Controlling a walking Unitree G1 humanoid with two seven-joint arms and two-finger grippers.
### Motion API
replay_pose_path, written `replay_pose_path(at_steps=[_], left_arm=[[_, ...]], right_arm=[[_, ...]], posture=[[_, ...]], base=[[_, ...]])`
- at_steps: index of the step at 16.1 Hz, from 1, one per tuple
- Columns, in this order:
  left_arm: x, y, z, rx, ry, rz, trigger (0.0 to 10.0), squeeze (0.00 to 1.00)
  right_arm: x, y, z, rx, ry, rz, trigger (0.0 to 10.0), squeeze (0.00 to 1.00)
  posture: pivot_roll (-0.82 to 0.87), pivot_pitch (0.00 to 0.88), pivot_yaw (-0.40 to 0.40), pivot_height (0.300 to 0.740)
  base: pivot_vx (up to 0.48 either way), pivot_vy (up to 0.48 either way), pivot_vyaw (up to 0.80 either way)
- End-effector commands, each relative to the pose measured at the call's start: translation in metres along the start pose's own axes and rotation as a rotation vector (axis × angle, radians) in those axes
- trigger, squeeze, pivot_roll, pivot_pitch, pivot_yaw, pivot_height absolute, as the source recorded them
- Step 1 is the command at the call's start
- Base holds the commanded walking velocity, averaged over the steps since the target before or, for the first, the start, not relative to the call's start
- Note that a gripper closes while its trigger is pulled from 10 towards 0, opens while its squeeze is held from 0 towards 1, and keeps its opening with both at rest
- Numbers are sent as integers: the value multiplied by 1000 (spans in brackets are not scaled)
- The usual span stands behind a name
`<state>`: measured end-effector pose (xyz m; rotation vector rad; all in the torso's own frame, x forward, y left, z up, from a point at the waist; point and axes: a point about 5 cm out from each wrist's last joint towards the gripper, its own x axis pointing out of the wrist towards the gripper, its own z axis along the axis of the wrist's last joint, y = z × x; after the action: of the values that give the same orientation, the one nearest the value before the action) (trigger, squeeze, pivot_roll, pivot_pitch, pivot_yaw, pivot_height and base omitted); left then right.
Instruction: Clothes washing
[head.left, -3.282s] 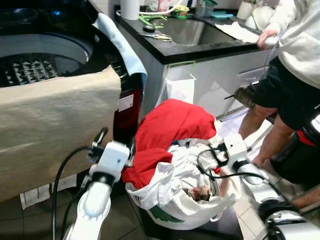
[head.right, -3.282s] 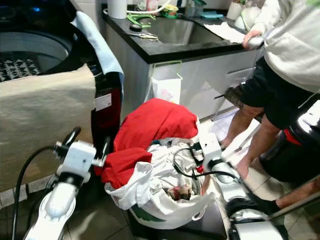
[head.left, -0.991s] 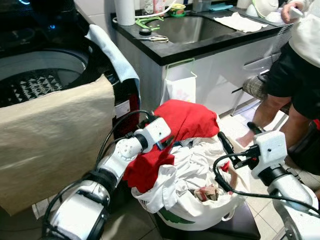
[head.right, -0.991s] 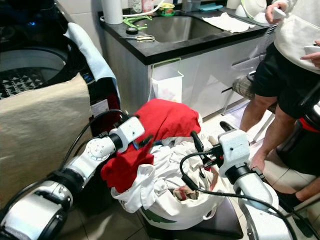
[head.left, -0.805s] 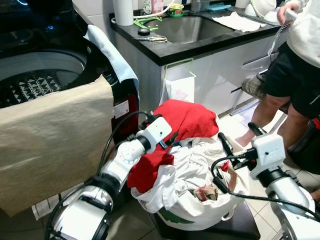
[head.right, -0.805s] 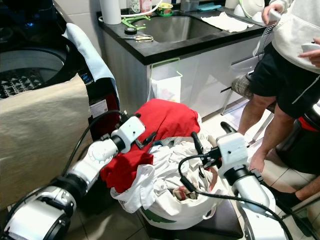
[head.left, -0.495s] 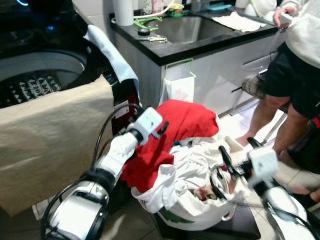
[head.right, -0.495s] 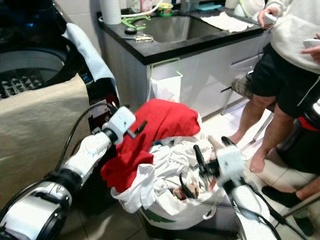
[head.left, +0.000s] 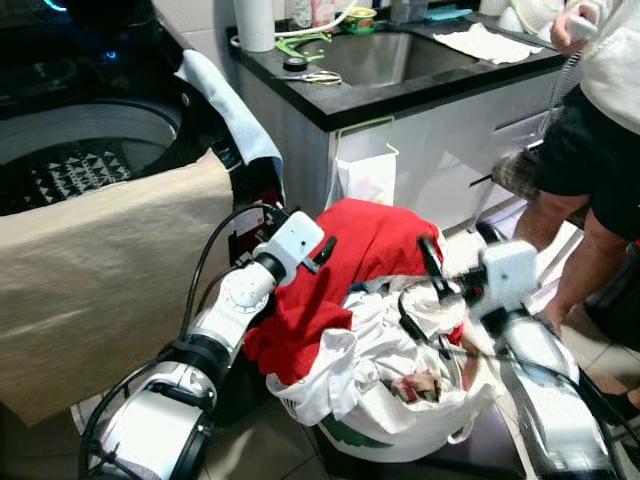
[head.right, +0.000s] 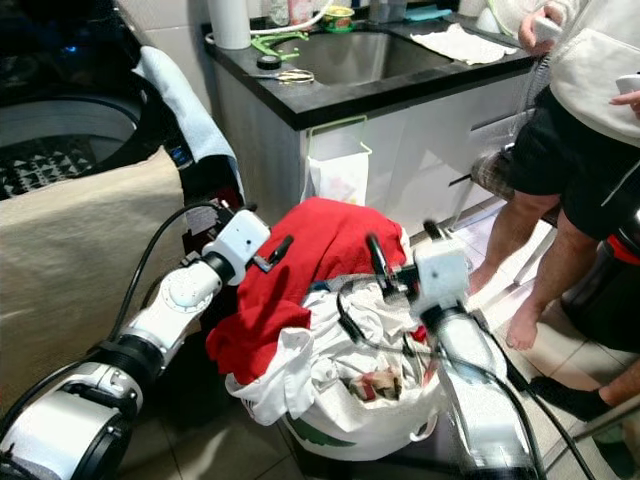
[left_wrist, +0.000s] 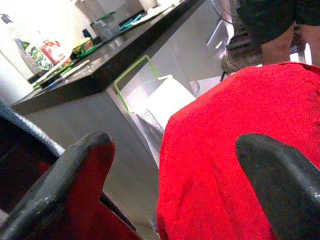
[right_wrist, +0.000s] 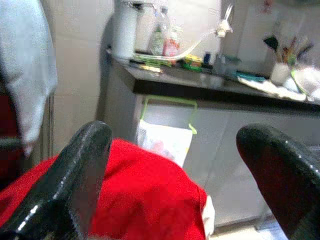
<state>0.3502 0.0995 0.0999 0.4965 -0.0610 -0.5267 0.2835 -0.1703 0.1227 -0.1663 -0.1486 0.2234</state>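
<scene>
A red garment (head.left: 365, 245) lies on top of a white laundry basket (head.left: 390, 437) heaped with white clothes (head.left: 375, 340). My left gripper (head.left: 322, 250) hovers open at the garment's left edge; the left wrist view shows the red cloth (left_wrist: 240, 150) beyond its spread fingers. My right gripper (head.left: 455, 250) is open too, held over the basket's right side and aimed at the red garment (right_wrist: 145, 200). The washing machine's open drum (head.left: 80, 150) is at the upper left, with a beige towel (head.left: 110, 280) draped over its front.
A light blue cloth (head.left: 230, 110) hangs on the washer's corner. The black counter with a sink (head.left: 400, 60) runs behind the basket, a white bag (head.left: 365, 178) hanging from it. A person in black shorts (head.left: 590, 150) stands close on the right.
My right arm has swung up and left, from the basket's right rim to above the clothes near the red garment. The left gripper has hardly moved in the last half second.
</scene>
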Motion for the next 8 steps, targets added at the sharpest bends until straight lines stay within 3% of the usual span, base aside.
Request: replay_pose_path(at_steps=[1,2,4,8], left_arm=[[2,-2,3,8,-9,9,10000,0],[4,1,4,-1,-2,23,10000,0],[5,2,3,4,14,32,10000,0],[7,-7,-4,78,84,-18,10000,0]], right_arm=[[12,0,-8,22,18,-14,10000,0],[29,3,-11,30,29,-17,10000,0],[48,5,-12,31,49,-19,10000,0],[59,12,-15,22,48,15,10000,0]], posture=[[-29,0,4,740],[-26,0,5,740],[-2,0,-9,740],[1,0,-20,740]], base=[[0,0,0],[0,0,0],[0,0,0],[0,0,0]])
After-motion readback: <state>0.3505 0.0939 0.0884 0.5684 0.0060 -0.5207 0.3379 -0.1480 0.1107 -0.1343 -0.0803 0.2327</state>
